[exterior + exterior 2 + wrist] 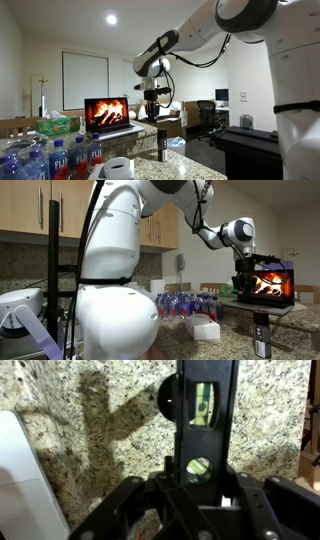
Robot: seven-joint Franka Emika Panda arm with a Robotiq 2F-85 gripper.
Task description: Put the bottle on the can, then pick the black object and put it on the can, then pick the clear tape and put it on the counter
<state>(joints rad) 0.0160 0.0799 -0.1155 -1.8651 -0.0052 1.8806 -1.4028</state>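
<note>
Up above the granite bench, the gripper hangs in the air in front of the open laptop, whose screen glows with a fire picture. Look at the wrist view: the jaws are partly closed and clamped on the black spirit level, which runs from between them straight to the top edge, a yellow-green vial showing in its window. Behind the bar, a dark round shape peeks out on its left side; what it is, I cannot tell. Down on the bench, the slim dark bottle stands upright, below the gripper and a touch to its side, apart from it. In an exterior view the bottle seems to rest on something paler, too small to name. The clear tape sits on a white box on the bench, just beside the cluster of blue-labelled water bottles. A green tissue box sits behind those, near the laptop.
</note>
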